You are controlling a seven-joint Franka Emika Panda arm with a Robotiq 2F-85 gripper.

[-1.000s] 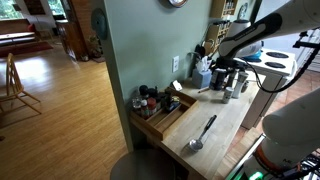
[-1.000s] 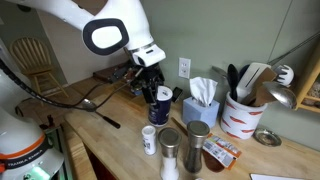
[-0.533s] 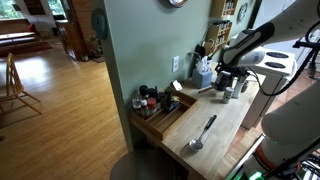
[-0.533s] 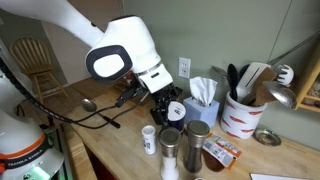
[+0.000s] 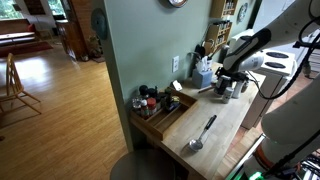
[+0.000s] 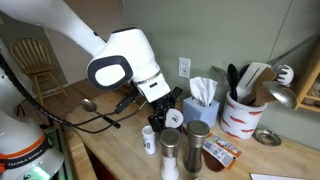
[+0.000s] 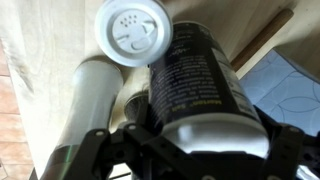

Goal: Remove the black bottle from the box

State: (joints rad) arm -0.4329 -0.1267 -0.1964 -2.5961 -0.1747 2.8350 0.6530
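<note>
My gripper (image 7: 195,152) is shut on the black bottle (image 7: 195,80), a dark bottle with small print and a pale end. I hold it tilted just above the counter, beside a group of shakers. In both exterior views the gripper (image 5: 222,82) (image 6: 163,105) hangs by the blue tissue box, with the bottle (image 6: 166,114) in its jaws. The light wooden box (image 5: 165,118) lies far off at the counter's other end by the green wall and holds several small jars (image 5: 150,100).
A white shaker (image 7: 135,30) (image 6: 148,140) and metal shakers (image 7: 85,110) (image 6: 170,150) stand right beside the bottle. The tissue box (image 6: 200,100) and a utensil crock (image 6: 240,115) stand beside them. A metal spoon (image 5: 200,135) lies on the counter.
My gripper has carried the black bottle further from the box, along the counter and lower, until it is beside the shakers by the tissue box.
</note>
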